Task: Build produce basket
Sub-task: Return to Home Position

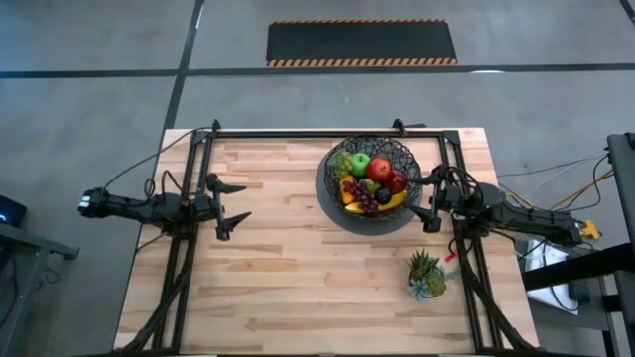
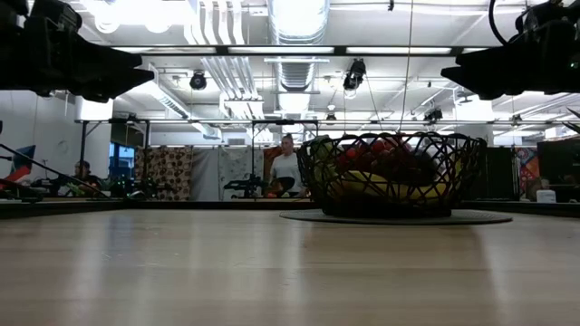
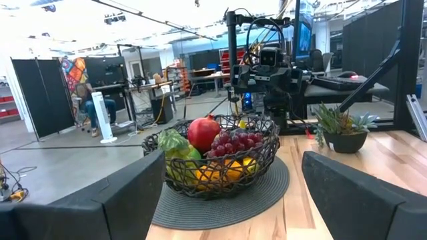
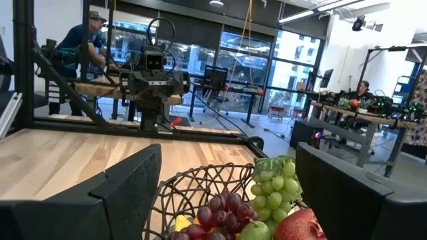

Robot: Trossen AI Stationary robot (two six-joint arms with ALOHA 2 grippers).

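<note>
The basket (image 1: 405,155) stands slightly right of centre on the table (image 1: 278,278), produce (image 1: 372,180) heaped inside. We judge the fruit light, hard, slick, prone to roll; the wire is stiff, so take the rim. Both claws gape wide: left gripper (image 1: 241,201) at left, right gripper (image 1: 427,204) just beside the basket.

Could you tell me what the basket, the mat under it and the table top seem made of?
The basket looks like thin black wire, probably coated: fruit shows between its crossing strands. The mat seems woven dark grey fabric or vinyl, finely ribbed. The table top appears pale wood strips with visible seams and a satin sheen.
</note>
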